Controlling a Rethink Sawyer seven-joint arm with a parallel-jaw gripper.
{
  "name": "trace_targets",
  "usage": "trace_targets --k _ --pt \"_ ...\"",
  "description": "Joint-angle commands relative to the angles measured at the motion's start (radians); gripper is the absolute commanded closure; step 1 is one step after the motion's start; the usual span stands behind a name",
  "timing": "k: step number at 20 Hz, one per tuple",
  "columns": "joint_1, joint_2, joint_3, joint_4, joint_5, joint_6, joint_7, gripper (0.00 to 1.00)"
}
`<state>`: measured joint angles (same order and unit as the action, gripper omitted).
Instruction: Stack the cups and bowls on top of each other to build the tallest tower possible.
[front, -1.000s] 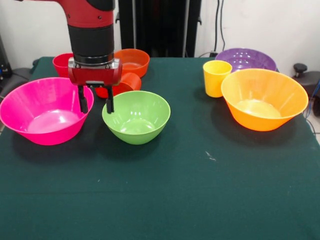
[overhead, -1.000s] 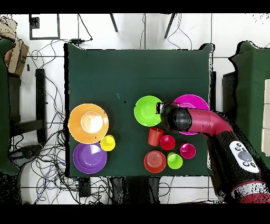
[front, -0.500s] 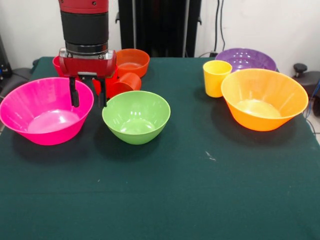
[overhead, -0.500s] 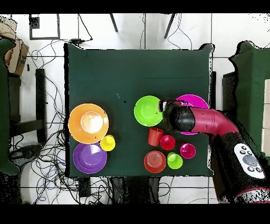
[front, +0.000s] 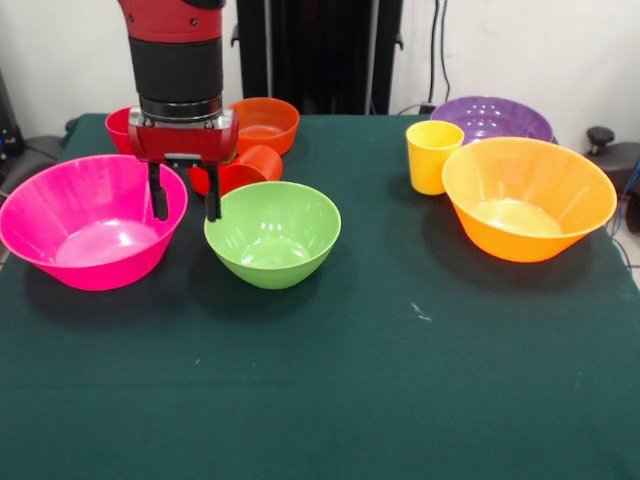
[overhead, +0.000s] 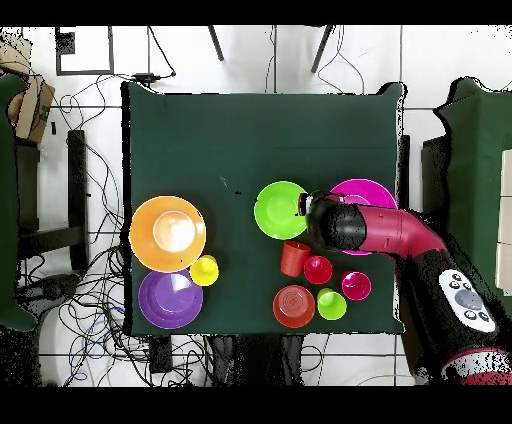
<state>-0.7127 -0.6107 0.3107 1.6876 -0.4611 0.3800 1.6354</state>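
My gripper (front: 186, 214) hangs open and empty over the gap between the pink bowl (front: 70, 215) and the green bowl (front: 272, 235). One finger is above the pink bowl's right rim and the other is by the green bowl's left rim. Behind the gripper an orange cup (front: 252, 165) lies on its side, near the small orange-red bowl (front: 265, 122). In the overhead view the red cup (overhead: 318, 269), crimson cup (overhead: 355, 285) and lime green cup (overhead: 331, 304) stand close together. The yellow cup (front: 432, 155), orange-yellow bowl (front: 528, 200) and purple bowl (front: 492, 115) sit at the right. No tower shows: nothing rests on anything else.
The dark green table (front: 400, 380) has open cloth along its front half. In the overhead view the arm (overhead: 385, 230) covers part of the pink bowl (overhead: 372, 188). Cables and chairs (overhead: 30, 200) surround the table.
The gripper rose a little and shifted towards the pink bowl, then eased back towards the green bowl. It stayed open. No cup or bowl moved.
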Motion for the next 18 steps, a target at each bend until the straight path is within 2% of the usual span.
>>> trace_targets --k 1,18 --pt "0.013 0.063 -0.004 -0.052 -0.033 0.031 0.022 0.00" --pt "-0.002 0.044 0.005 -0.071 -0.024 0.078 -0.016 0.00"
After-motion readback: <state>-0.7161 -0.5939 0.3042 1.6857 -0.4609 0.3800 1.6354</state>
